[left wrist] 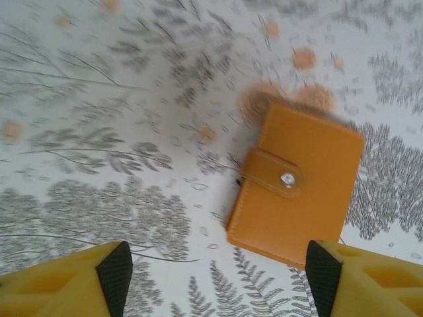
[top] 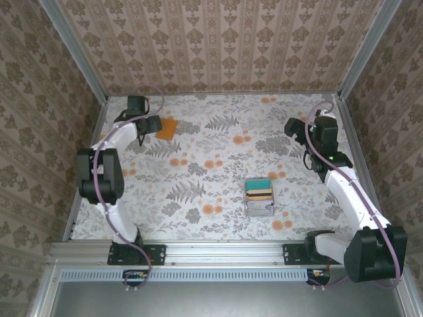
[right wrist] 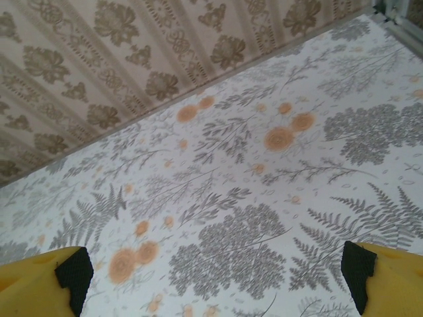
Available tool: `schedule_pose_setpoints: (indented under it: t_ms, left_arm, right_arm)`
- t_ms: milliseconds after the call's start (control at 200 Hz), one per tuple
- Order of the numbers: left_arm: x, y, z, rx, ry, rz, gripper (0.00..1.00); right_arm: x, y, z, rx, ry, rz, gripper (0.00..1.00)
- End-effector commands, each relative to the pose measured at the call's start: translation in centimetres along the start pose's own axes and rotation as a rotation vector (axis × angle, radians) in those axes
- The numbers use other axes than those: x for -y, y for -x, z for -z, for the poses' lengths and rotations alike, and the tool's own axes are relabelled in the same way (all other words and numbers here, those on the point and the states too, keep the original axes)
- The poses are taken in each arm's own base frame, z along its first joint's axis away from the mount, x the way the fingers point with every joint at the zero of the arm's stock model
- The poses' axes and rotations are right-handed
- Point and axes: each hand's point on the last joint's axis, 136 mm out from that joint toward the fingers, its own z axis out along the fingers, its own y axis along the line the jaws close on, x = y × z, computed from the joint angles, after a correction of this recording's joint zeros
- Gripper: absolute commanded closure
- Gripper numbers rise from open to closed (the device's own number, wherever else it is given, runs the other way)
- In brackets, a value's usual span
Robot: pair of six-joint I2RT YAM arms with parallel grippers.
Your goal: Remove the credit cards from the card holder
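The card holder is a small orange wallet lying flat at the far left of the table. In the left wrist view the card holder is folded shut, its strap snapped over the front. The credit cards are hidden inside it. My left gripper hovers just left of the holder. Seen from its wrist, the left gripper is open with only tablecloth between the fingers, and the holder's near edge lies just ahead of the right fingertip. My right gripper is open at the far right, over bare cloth.
A grey tray holding teal and yellow cards sits right of centre, toward the near edge. Patterned walls close in the back and both sides. The floral tablecloth lies open between the arms.
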Motion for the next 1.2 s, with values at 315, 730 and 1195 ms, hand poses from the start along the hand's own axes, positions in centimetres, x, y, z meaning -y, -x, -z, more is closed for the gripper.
schedule_pose_setpoints:
  t_ms: [315, 730, 1195]
  left_arm:
    - [2.8, 0.0, -7.0, -0.183, -0.015, -0.091, 0.26]
    - [4.1, -5.3, -7.6, -0.372, -0.070, -0.044, 0.43]
    - [10.7, -13.9, -0.2, -0.386, -0.152, -0.005, 0.50]
  right_arm:
    - [-3.1, -1.2, 3.2, -0.042, 0.026, 0.113, 0.00]
    - [-3.5, -1.3, 4.0, -0.029, 0.040, 0.113, 0.00]
    - [-4.9, -2.8, 3.0, -0.086, 0.097, 0.138, 0.00]
